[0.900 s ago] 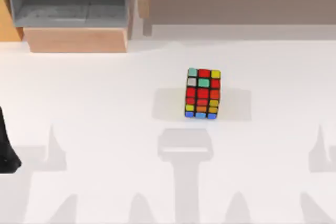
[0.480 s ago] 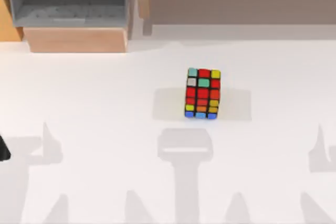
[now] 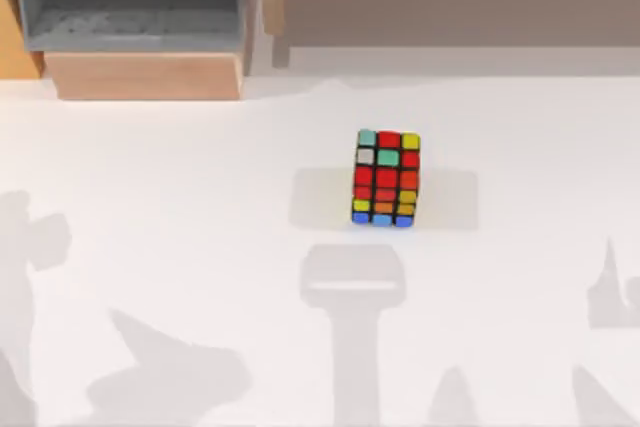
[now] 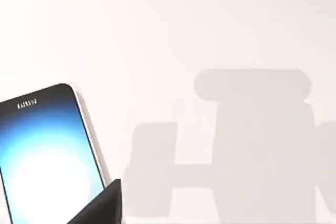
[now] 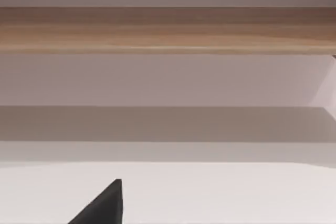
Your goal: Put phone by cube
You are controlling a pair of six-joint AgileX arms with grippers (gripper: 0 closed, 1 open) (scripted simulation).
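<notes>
Under left wrist: phone (image 4: 50,156), header lettering perhaps a brand, unreadable | cube (image 3: 386,177) mid-table | jaws: cannot tell

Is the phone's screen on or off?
On. In the left wrist view the phone glows blue with a pale blotch, lying face up on the white table.

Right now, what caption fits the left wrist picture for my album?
Slim white-edged smartphone with a blue-gradient screen lying on the white table, a dark fingertip of the left gripper beside it.
</notes>
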